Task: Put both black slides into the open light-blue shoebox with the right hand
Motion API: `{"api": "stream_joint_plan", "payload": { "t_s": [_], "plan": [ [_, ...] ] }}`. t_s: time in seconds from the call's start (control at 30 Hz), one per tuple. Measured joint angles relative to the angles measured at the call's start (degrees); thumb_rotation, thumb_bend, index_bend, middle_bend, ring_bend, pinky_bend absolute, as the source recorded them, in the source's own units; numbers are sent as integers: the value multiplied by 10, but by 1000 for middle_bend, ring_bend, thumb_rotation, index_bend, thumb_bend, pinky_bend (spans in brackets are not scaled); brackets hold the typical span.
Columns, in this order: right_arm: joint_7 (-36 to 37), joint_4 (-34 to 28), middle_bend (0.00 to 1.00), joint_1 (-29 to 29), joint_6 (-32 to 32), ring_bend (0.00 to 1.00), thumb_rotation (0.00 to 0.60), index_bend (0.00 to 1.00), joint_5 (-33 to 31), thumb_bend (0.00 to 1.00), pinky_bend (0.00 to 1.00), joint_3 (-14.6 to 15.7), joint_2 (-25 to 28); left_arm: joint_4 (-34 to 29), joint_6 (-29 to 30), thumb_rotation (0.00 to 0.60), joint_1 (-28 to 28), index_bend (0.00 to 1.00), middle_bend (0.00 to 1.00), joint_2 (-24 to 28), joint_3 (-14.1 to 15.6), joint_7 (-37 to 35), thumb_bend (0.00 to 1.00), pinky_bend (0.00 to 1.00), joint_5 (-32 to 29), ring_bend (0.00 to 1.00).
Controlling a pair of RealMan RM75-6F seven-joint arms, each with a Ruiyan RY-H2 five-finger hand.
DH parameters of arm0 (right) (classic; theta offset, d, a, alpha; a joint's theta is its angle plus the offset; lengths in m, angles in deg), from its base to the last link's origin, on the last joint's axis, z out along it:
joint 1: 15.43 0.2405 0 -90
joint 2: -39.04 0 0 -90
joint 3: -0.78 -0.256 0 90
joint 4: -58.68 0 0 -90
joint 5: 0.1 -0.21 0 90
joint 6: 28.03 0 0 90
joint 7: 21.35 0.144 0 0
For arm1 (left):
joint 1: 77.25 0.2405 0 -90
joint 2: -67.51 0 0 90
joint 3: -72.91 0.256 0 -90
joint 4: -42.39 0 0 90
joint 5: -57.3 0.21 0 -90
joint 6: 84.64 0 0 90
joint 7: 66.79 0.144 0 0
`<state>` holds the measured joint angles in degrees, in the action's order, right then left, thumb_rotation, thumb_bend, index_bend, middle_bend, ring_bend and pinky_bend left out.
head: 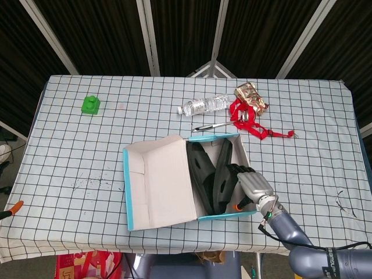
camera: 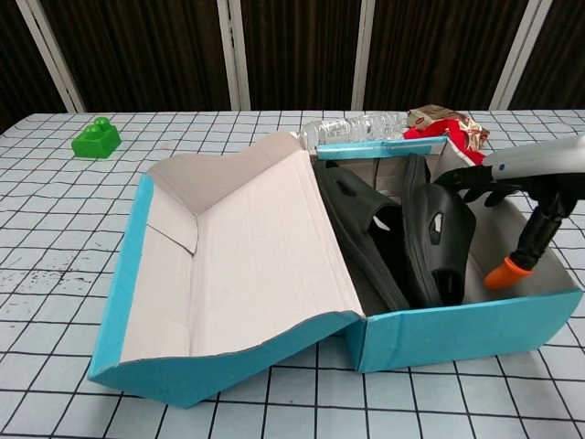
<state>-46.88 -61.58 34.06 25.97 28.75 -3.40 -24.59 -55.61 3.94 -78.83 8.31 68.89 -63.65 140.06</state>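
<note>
A: Where are the 2 black slides now?

B: Both are inside the light-blue shoebox point(head: 224, 215). The left slide point(camera: 366, 233) lies slanted against the lid side. The right slide point(camera: 437, 240) stands on its edge just beside it, with its sole turned away from the right hand point(head: 251, 187).

A: And the hand, does it hold something?

B: The right hand is inside the box, at the right wall. In the chest view its dark fingers point(camera: 477, 182) touch the upper edge of the right slide, and the orange fingertip point(camera: 504, 273) hangs free, apart from the slide. I cannot tell if the fingers really pinch the slide or only rest on it.

A: Which way does the slide lie from the hand?

B: It is directly to the left of the hand. Its long axis runs from the front wall to the back wall, along the box. I think a small push to the left would lay it flat, or the hand can simply lift out.

A: The left hand?

B: Its orange fingertip shows at the left edge of the head view. On the worktop point(head: 70, 157) behind the box are a water bottle point(head: 204, 105) and a red strap point(head: 257, 129).
</note>
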Motion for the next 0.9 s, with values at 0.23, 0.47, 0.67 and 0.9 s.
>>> {"api": "stream_joint_plan", "payload": {
  "t_s": [0.23,0.47,0.67,0.9],
  "plan": [
    [53,-35,0,-9,13,62,600,0,9,49,36,-35,50,0,0,600,0,126,0,0,1,1,168,0,1,0],
    [146,-67,12,-51,28,127,600,2,55,50,109,-77,126,-1,3,600,1,122,0,0,1,-1,168,0,2,0],
    [176,-83,78,-124,112,143,600,103,171,176,126,-77,160,0,6,600,3,110,0,2,-1,-8,169,0,2,0],
    [142,-43,91,-232,252,144,600,141,410,181,126,-13,137,2,4,600,1,109,0,1,4,-11,168,0,14,0]
  ]
}}
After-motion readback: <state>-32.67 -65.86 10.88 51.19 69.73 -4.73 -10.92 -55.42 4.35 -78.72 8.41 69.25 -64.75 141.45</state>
